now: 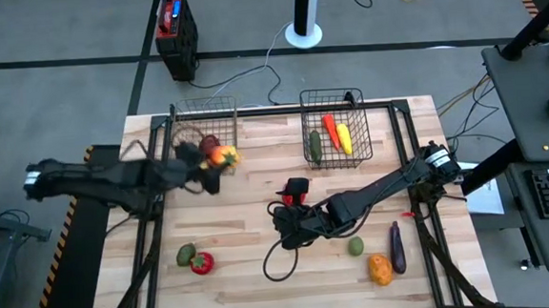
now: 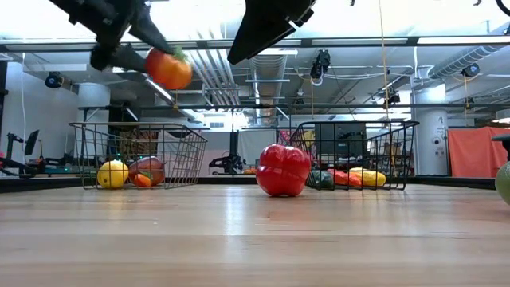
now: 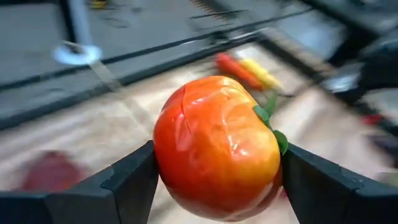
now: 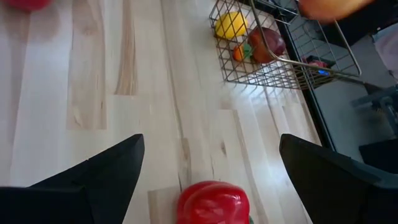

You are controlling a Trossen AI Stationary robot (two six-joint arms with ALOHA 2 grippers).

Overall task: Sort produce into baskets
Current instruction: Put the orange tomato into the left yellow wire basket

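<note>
Glossy orange-red tomato — seemingly green-leafed — between fingers.

Two wire baskets stand on the table. Two robot arms reach over it. Two red peppers lie loose.

A red-and-black box sits on the floor, beyond the left pincer. A white round base stands farther off to its right.

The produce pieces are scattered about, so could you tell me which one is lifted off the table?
The orange-red tomato, clamped between the left gripper fingers above the left basket; every other piece rests on the table or in a basket.
</note>
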